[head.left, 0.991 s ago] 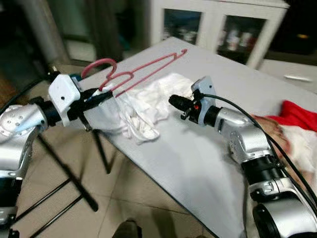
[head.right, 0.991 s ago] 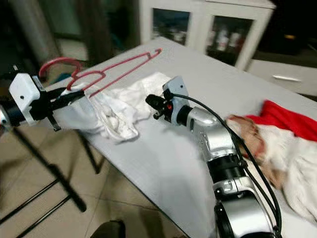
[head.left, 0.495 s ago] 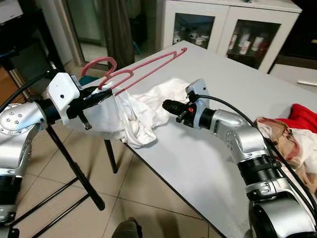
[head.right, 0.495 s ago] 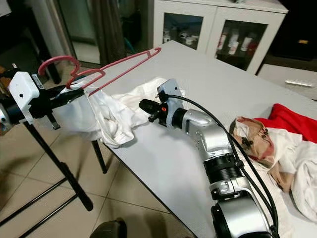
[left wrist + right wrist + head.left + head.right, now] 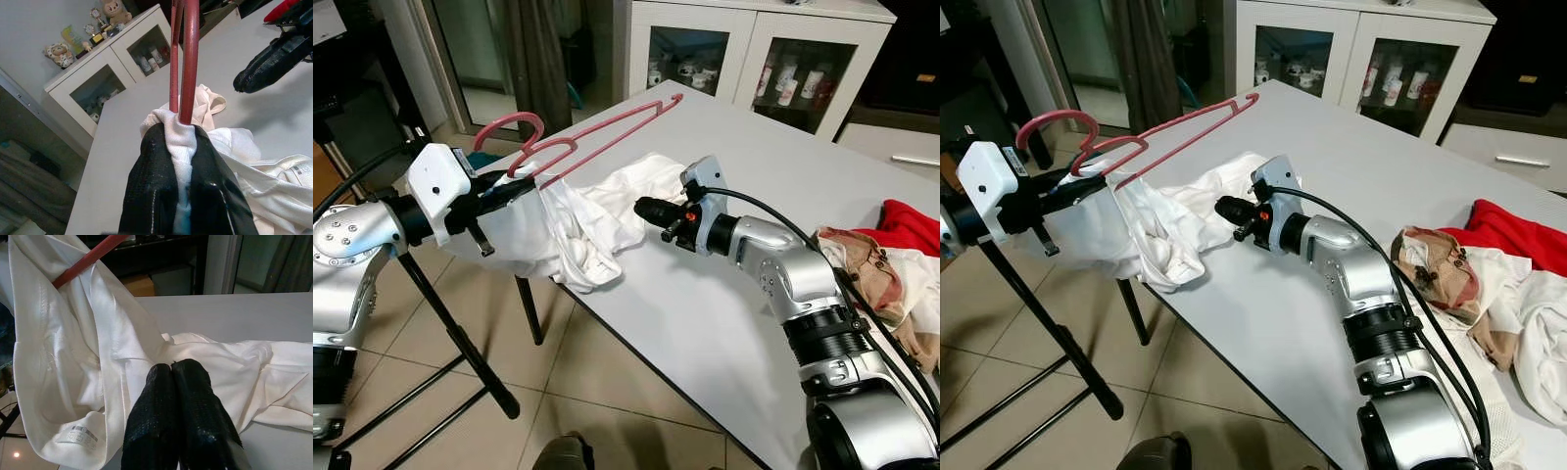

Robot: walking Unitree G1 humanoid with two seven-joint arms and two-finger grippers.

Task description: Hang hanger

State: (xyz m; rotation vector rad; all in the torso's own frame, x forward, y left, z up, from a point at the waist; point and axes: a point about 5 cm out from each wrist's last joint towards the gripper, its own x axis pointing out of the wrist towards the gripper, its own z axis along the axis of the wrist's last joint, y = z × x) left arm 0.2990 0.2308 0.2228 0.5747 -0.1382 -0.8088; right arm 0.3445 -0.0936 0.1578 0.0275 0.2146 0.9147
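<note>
While left pincer stays clamped, hanger unmoved.

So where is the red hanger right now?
In the left eye view the red hanger is on the robot's left, held above the grey table's corner by the left gripper, pinched together with the white garment draped from it.

lighting is even and soft indoors, with the grey table lit brightest and the white garment nearly blown out. a faint shadow is cast under the right gripper on the tabletop. the corner at 10 o'clock in the head views is left dim. the near fingers are rendered blurry, and the white cabinet is tilted by the camera's angle.
</note>
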